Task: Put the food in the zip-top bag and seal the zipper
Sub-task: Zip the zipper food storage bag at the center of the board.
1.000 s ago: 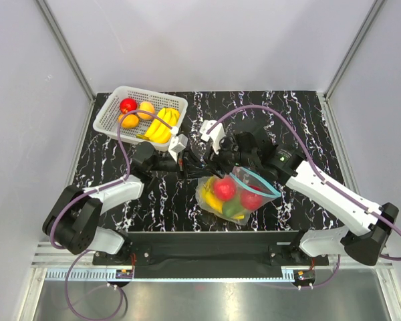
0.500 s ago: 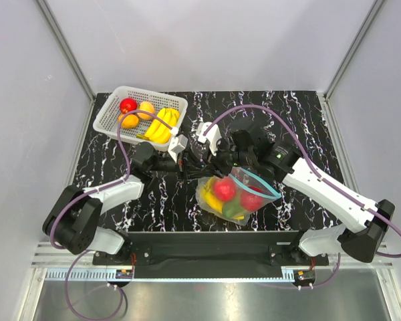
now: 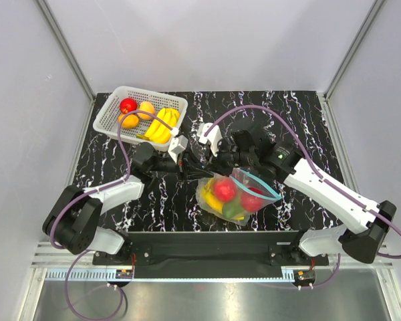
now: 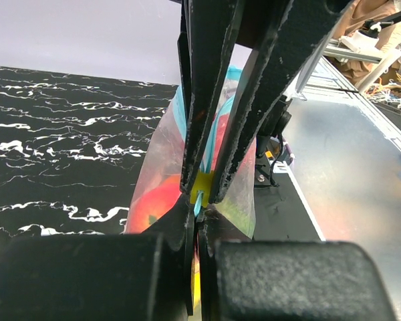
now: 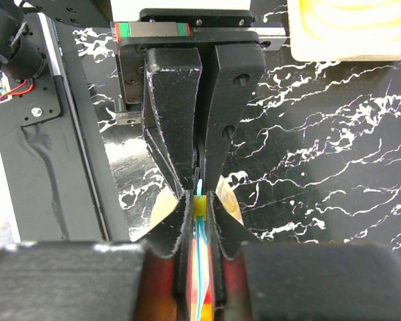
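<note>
My left claw is clamped on the zipper. My right claw, narrow, pinches the yellow slider on the same strip. The zip-top bag with food lies at 5 o'clock from them.

left gripper: black jaws rise from the bottom edge, pinched tight on the zipper.
right gripper: dark fingers reach down from above, tips clamping the yellow slider on the same blue strip.
zip-top bag: clear, red fruit inside.
table: black marble, at left.
</note>
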Motion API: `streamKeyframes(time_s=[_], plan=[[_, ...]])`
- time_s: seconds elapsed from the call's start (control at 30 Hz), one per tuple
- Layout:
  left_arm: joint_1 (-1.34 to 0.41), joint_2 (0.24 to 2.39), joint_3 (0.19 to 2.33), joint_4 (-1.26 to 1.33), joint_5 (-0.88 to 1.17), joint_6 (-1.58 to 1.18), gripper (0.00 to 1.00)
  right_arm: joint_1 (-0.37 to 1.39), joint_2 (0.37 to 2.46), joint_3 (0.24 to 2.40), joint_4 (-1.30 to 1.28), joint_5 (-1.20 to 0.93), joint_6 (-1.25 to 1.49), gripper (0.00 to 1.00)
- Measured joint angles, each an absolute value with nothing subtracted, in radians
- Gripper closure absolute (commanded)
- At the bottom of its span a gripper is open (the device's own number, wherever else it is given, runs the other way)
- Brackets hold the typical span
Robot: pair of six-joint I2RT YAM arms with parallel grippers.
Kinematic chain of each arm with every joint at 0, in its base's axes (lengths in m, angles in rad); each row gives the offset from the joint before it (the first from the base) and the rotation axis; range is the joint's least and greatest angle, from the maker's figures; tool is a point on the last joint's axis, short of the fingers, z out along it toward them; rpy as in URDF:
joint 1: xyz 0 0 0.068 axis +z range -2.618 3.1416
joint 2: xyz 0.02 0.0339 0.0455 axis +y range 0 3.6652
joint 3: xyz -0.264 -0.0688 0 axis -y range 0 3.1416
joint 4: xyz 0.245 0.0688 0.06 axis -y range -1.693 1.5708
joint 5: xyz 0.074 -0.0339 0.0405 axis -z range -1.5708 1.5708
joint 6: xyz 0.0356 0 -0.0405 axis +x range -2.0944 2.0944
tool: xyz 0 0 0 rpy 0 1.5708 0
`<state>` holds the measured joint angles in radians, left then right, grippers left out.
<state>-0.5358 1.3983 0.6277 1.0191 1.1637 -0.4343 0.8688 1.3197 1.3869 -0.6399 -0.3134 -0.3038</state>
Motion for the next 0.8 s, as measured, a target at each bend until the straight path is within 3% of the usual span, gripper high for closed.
streamKeyframes(time_s=[0.07, 0.13, 0.2, 0.37, 0.8], plan=[[-0.537, 1.398, 0.628, 1.021, 1.164, -0.434, 1.00, 0.869, 1.316, 1.387, -0.646, -0.315, -0.305, 0.89], [-0.540, 1.398, 0.628, 1.025, 1.164, -0.434, 1.00, 0.869, 1.313, 1.387, -0.650, -0.315, -0.304, 0.83], [-0.540, 1.398, 0.628, 1.030, 1.164, -0.435, 1.00, 0.869, 1.308, 1.386, -0.653, -0.315, -0.302, 0.70], [-0.540, 1.398, 0.628, 1.042, 1.165, -0.437, 1.00, 0.869, 1.277, 1.361, -0.658, -0.312, -0.305, 0.61], [-0.540, 1.398, 0.628, 1.056, 1.175, -0.447, 1.00, 0.869, 1.290, 1.362, -0.659, -0.324, -0.307, 0.66]])
